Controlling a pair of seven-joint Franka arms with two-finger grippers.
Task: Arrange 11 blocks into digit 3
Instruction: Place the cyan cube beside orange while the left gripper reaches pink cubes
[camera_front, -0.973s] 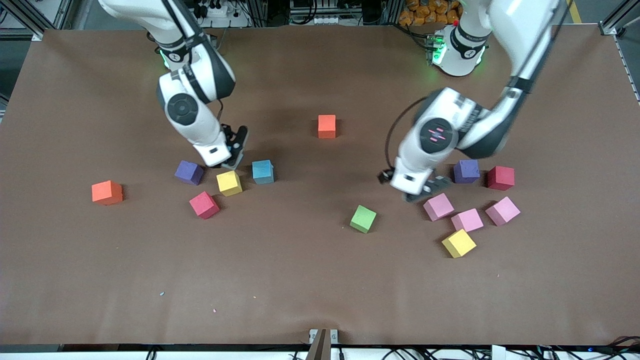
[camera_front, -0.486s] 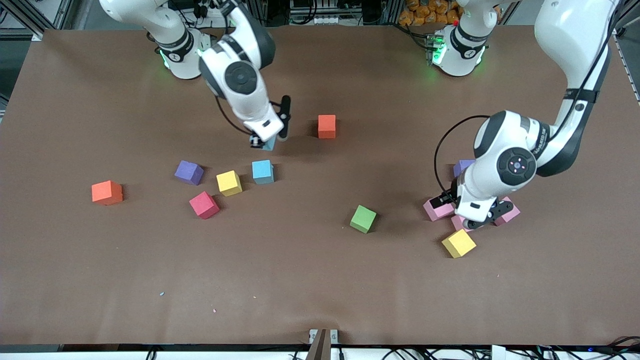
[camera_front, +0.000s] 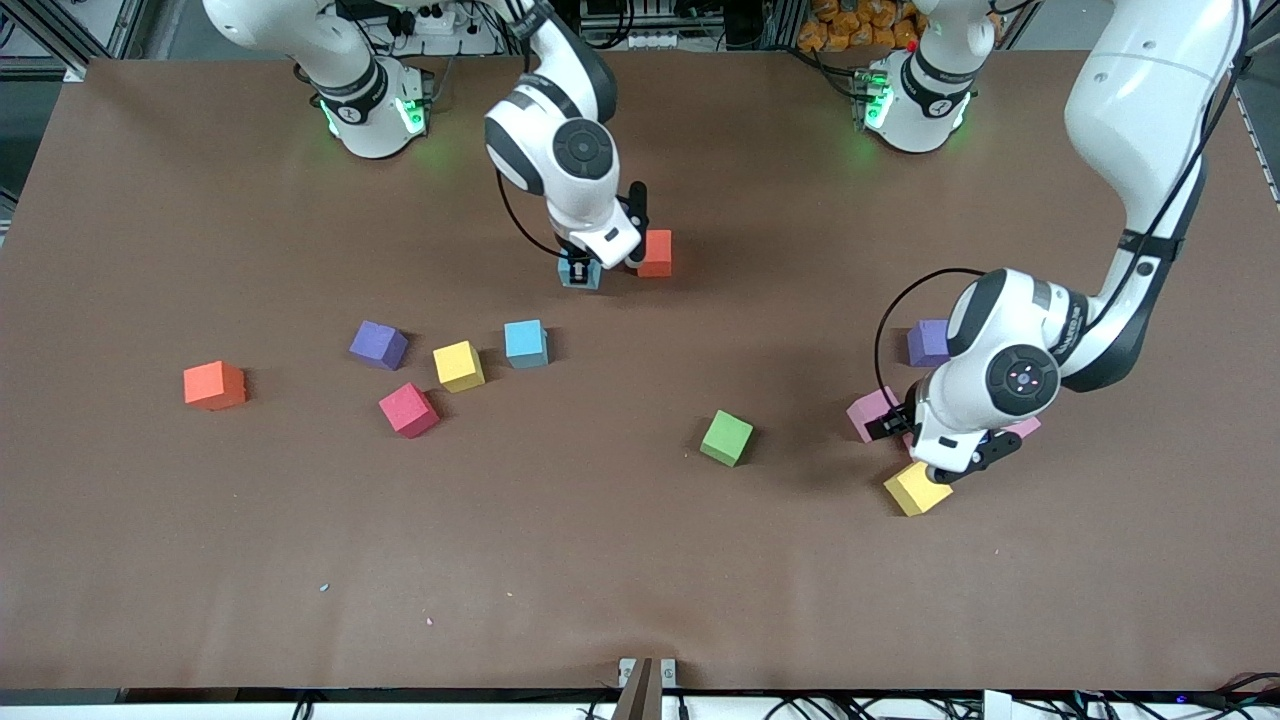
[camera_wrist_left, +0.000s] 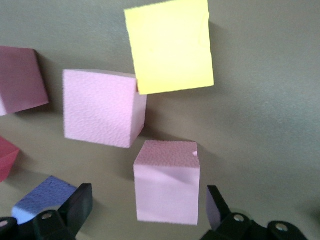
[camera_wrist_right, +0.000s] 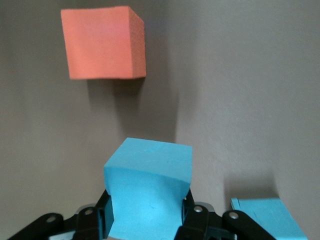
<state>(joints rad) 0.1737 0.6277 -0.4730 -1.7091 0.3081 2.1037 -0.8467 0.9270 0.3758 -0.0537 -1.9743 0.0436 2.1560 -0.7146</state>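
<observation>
My right gripper (camera_wrist_right: 147, 220) clamped on one teal block (camera_wrist_right: 148, 192) beside an orange block (camera_front: 655, 252), my left gripper (camera_wrist_left: 147, 212) gaping over three pink blocks (camera_wrist_left: 167, 187), two yellow blocks (camera_front: 458, 365) in sight.

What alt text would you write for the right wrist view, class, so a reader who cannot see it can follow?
The right gripper is shut on a teal block, carried above the brown table. An orange block sits on the table ahead of it, and the corner of a second teal block shows at the picture's edge.

No legible txt, labels, brands or nos. anywhere; blocks' faces plain, arm markings too small to read.
</observation>
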